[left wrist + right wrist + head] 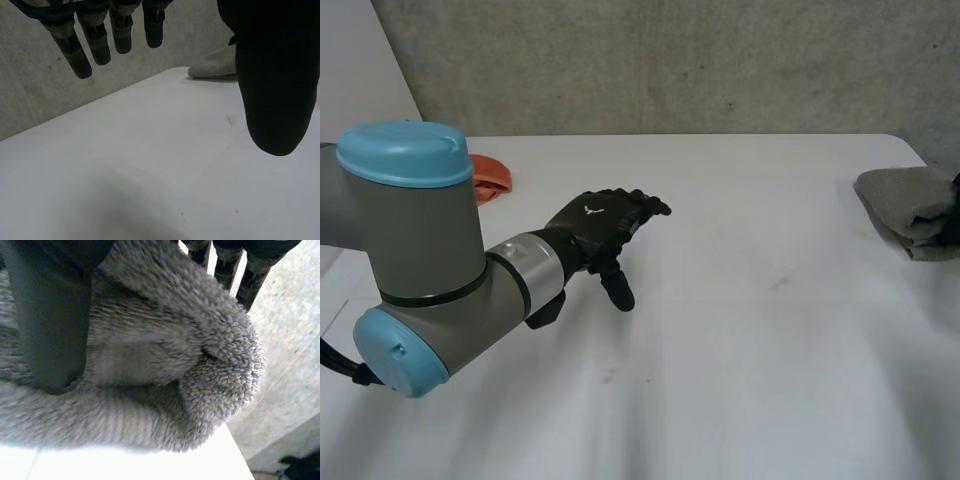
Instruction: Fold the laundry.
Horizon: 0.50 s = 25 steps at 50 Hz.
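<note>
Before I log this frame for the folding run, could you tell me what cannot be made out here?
1. The orange object: in the head view it is mostly hidden behind the left arm, so what it is cannot be told.
2. The grey towel: in the head view it is cut off by the edge, so its full spread and folds are unseen.
3. The right hand: in the right wrist view the grey towel, bunched between thumb and fingers, hides its fingertips.

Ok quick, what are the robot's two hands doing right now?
Left hand: open, holding nothing.
Right hand: shut on the grey towel.
</note>
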Available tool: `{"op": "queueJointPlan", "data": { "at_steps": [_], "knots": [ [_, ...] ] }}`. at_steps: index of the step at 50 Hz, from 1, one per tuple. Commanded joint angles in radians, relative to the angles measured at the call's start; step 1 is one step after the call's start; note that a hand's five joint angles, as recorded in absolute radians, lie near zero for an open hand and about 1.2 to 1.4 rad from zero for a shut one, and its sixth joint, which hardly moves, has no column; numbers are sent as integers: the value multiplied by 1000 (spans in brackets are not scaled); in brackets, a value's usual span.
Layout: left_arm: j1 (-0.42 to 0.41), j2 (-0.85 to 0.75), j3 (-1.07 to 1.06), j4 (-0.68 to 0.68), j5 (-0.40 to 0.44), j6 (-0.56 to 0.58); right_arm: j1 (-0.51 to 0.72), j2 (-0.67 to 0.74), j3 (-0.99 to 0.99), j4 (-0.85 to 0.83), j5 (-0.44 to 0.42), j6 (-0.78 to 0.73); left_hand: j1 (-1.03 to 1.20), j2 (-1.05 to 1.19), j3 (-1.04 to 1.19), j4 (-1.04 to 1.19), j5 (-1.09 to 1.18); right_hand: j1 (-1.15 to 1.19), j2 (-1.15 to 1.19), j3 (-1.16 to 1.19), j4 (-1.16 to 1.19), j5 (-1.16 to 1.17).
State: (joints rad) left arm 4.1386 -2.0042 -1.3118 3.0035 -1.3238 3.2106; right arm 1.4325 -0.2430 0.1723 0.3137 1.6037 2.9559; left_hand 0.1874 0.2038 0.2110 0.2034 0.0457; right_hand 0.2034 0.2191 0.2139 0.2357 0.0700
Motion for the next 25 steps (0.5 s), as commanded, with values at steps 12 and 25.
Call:
{"op": "queueJointPlan", "data": {
  "at_steps": [12, 25],
  "knots": [
    [15, 125, -4, 18, 0, -2, -175, -403, 349, 64, 7, -521, 0, -17, -24, -16, -33, -29, -45, -39, -61, -70],
    [126, 206, -24, 140, -23, 3, -48, -696, 461, -94, -7, -511, 8, -8, -15, -8, -24, -29, -45, -39, -61, -70]
  ]
}}
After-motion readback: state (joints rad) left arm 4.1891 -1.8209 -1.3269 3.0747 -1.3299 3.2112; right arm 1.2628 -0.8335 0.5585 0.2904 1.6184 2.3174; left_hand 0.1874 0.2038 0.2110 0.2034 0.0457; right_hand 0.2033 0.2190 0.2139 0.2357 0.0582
